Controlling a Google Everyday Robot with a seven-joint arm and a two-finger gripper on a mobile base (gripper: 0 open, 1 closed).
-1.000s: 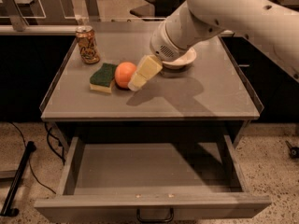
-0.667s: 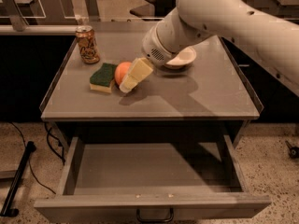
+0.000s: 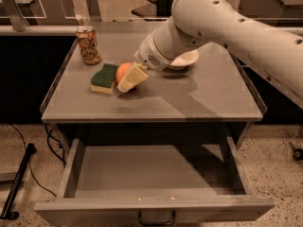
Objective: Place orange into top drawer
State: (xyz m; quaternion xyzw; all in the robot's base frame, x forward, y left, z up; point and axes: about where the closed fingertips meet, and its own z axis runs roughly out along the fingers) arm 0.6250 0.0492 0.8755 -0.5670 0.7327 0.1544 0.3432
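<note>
Count on my end: one orange (image 3: 122,70), one green-and-yellow sponge (image 3: 104,78), one soda can (image 3: 88,45), one white bowl (image 3: 187,60), one grey table (image 3: 199,100), one open top drawer (image 3: 151,208), and my one gripper (image 3: 129,82), low over the table just beside the orange.

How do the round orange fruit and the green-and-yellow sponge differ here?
The round orange fruit is spherical; the green-and-yellow sponge is a flat block. The cream gripper is at the fruit and partly hides it; the sponge lies uncovered. Both sit side by side on the grey tabletop.
</note>
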